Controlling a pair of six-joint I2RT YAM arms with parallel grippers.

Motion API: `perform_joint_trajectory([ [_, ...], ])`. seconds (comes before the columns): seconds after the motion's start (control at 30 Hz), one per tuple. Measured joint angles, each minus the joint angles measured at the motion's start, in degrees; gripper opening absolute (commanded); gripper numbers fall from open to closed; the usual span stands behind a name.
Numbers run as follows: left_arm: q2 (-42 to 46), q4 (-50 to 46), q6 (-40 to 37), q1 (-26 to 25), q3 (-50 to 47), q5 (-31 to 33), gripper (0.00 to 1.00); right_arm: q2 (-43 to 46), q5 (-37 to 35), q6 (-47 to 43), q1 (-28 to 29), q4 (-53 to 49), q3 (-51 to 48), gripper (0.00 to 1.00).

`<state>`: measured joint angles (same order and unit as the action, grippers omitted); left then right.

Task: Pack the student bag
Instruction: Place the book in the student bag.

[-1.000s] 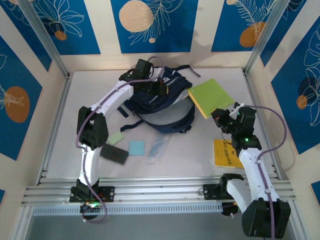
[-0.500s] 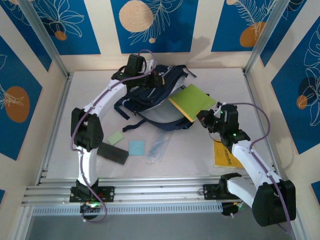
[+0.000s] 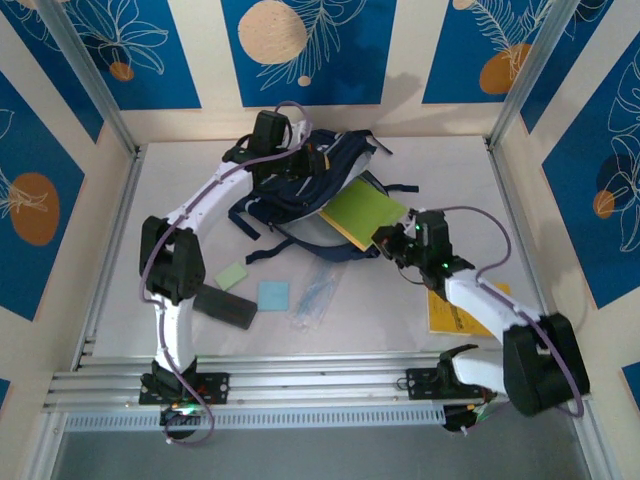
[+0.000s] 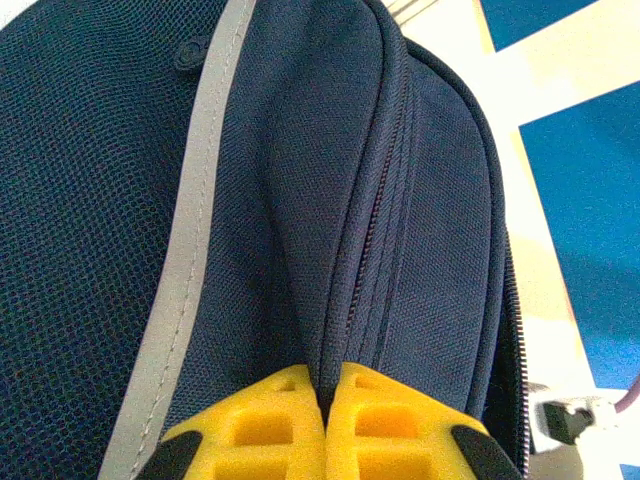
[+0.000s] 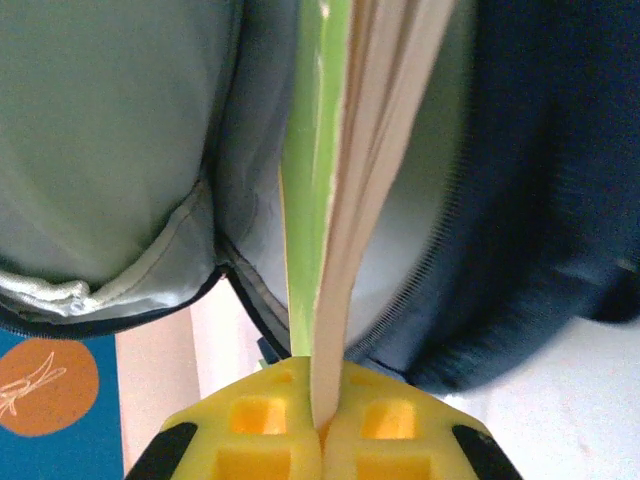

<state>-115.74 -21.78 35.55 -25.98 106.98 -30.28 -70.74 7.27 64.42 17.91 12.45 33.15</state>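
Nearest you, low in the overhead frame, loose items are lying on the white counter. A yellow book is sitting at lower right. Left of centre are a black case, a light blue pad, a pale green pad and a clear packet.

Just above the book, your right end effector is gripping a green notebook by its lower right corner. In the right wrist view the yellow fingers are pressing together on cover and pages. The notebook's far end is pointing into the bag's grey-lined opening.

The student bag is lying at upper centre of the counter, its opening facing the right arm.

Farthest off, at the bag's top, your left end effector is pinching a fold of navy fabric beside the zipper, with the jaws fully closed on it.
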Motion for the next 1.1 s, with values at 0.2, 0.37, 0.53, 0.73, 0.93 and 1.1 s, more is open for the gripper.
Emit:
perform_joint_trajectory([
  [0.2,1.5,1.2,0.3,0.0,-2.2,-0.2,0.0,-15.2,0.8,0.9,4.4,11.9,9.0,0.0],
  [0.37,2.6,2.6,0.6,0.0,-3.8,-0.4,0.0,-29.4,2.3,3.9,6.0,19.5,17.7,0.0],
  [0.53,3.0,2.8,0.6,0.0,-4.2,-0.3,0.0,-41.5,3.1,6.7,7.3,20.5,27.4,0.02],
  [0.73,3.5,3.1,0.5,0.0,-5.3,0.2,0.0,-44.6,3.3,10.2,7.8,18.8,30.5,0.5],
  [0.93,4.0,3.8,-0.1,0.0,-7.0,0.9,0.0,-37.3,2.3,8.7,5.8,8.5,26.4,0.75],
  [1.1,4.4,4.3,-1.2,0.0,-8.7,1.6,0.0,-23.6,0.3,2.2,2.4,-6.2,23.7,0.8],
])
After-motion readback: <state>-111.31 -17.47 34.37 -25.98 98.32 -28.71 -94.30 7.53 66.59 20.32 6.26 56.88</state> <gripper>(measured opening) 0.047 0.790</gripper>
